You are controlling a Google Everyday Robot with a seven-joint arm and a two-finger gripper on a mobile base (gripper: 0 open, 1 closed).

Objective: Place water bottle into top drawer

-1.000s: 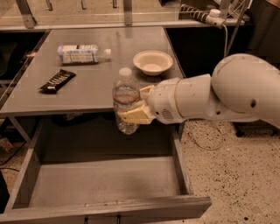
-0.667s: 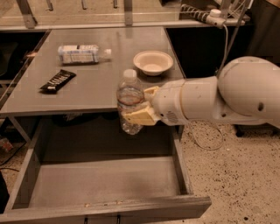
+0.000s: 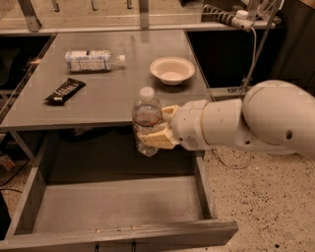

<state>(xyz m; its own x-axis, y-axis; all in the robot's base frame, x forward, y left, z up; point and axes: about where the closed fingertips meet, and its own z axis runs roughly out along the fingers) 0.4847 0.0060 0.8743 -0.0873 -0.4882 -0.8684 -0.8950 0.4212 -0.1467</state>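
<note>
The water bottle (image 3: 146, 121), clear with a white cap and a dark red band, is held upright in my gripper (image 3: 158, 129), whose cream fingers (image 3: 155, 138) are closed on its lower half. My white arm reaches in from the right. The bottle hangs over the back right part of the open top drawer (image 3: 118, 204), just in front of the grey table's (image 3: 123, 98) front edge. The drawer is pulled fully out and its floor is bare.
On the table lie a bottle with a wide white-and-blue label (image 3: 93, 60), a black snack bar (image 3: 65, 91) and a white bowl (image 3: 172, 70). A power strip and cable (image 3: 236, 15) sit behind the table. Speckled floor lies at right.
The gripper with the water bottle has shifted a little to the right and slightly forward, staying over the drawer's back edge. Nothing else moved.
</note>
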